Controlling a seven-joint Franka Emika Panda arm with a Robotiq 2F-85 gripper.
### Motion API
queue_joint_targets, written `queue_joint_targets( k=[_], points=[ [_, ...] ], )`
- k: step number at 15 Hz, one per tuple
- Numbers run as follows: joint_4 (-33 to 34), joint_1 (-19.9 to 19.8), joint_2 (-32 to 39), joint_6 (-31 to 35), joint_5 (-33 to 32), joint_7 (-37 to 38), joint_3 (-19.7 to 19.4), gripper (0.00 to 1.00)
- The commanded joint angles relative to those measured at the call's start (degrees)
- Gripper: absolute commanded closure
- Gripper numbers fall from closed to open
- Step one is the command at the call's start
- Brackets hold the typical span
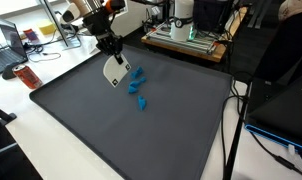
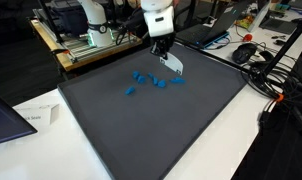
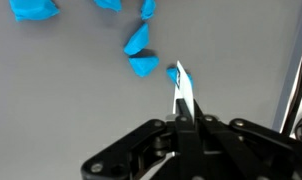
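Though edge-on in wrist view, the white card (image 1: 114, 70) shows its face.

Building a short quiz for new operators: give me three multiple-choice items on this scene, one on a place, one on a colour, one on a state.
1. Where do the blue pieces lie? A on the grey mat; B on a laptop; C on the floor.
2. What colour is the flat piece in the gripper? A red; B white; C green.
3. How do the jaws stand? A wide open; B shut on the flat piece; C out of view.
1 A: both exterior views show them on the mat. 2 B: white against the mat. 3 B: the wrist view shows it clamped edge-on.
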Motion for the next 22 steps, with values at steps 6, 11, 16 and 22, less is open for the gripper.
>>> queue_joint_targets(
  k=[6, 11, 16, 22],
  points=[
    [-14.22, 6.42, -9.78, 16.76, -12.18, 15.47, -2.87, 0.99],
    [-17.69, 9.67, -11.53, 20.28, -26.13, 30.50, -5.25, 0.99],
    [-18.23, 11.79, -12.50, 16.88, -37.11, 43.81, -6.35, 0.99],
    [-16.90, 14.15, -11.41, 12.44, -46.45, 62.12, -6.65, 0.99]
  ],
)
